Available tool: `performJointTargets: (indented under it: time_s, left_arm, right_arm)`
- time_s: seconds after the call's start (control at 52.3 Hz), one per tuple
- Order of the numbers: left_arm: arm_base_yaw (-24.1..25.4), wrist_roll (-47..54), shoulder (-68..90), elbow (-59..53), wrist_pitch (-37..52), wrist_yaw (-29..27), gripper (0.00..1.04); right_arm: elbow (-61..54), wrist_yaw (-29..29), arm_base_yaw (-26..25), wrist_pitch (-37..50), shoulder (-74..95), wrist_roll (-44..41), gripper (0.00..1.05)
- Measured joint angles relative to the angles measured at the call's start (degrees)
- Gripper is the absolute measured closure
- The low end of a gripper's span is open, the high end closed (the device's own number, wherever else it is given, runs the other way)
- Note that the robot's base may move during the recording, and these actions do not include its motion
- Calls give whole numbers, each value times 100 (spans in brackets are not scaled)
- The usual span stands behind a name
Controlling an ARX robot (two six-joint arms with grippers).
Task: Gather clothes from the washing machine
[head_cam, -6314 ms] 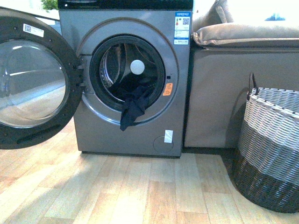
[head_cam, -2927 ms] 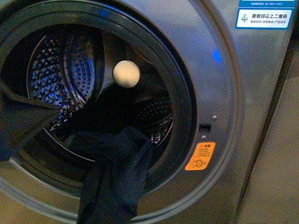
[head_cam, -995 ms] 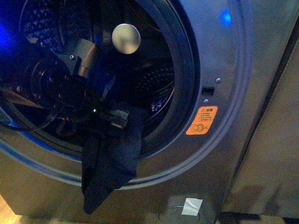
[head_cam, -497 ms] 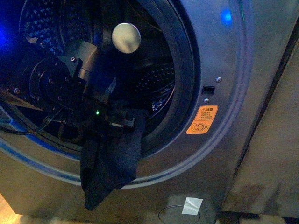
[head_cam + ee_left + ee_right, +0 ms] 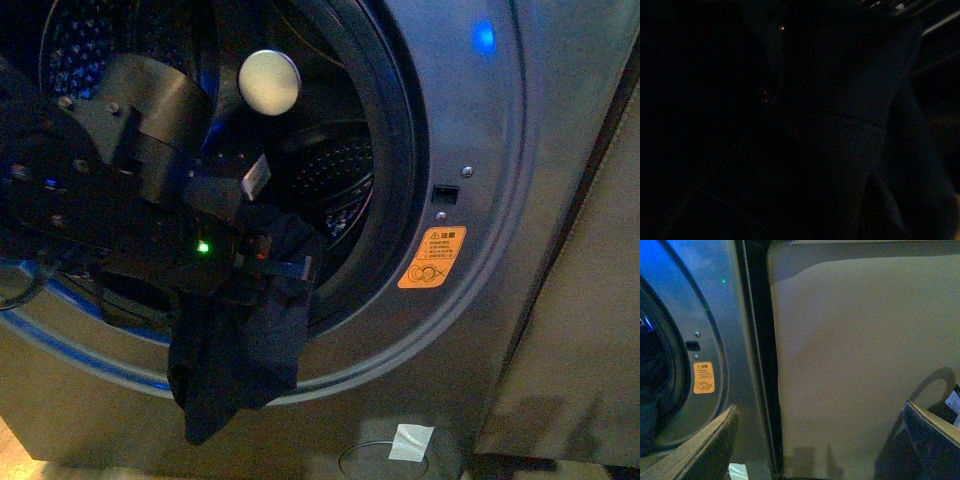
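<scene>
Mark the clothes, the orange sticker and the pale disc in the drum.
clothes [image 5: 238, 355], front view, the hanging lower fold
orange sticker [image 5: 432, 258], front view, its middle
pale disc [image 5: 269, 82], front view, its middle

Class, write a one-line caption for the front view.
Left gripper at the dark clothes hanging out of the washing machine.

Dark navy soft fabric garment [image 5: 240, 350] draped over lower edge of round black-rimmed porthole [image 5: 400, 200], upper end bunched inside perforated steel drum [image 5: 335, 170], lower end hanging limp down front panel; grey metallic front-loading washing machine [image 5: 500, 150] upright, porthole uncovered; orange warning sticker [image 5: 431, 257] right of opening.
</scene>
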Motion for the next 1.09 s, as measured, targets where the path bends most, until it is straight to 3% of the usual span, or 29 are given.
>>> performJointTargets:
  time_s: [0.364,0.612,0.842,1.091]
  left_arm:
    - [289,273,-2295,-1563,365,741,100]
    - [402,315,-3807,-1779,46,1246,100]
    - [37,219,-4878,-887,-391,1440,100]
    - [-599,219,-4614,527,-728,1311,100]
  right_arm:
    - [0,-2,0,0,0,0,7]
    - [0,-2,0,0,0,0,7]
    - [0,-2,0,0,0,0,7]
    - [0,-2,0,0,0,0,7]
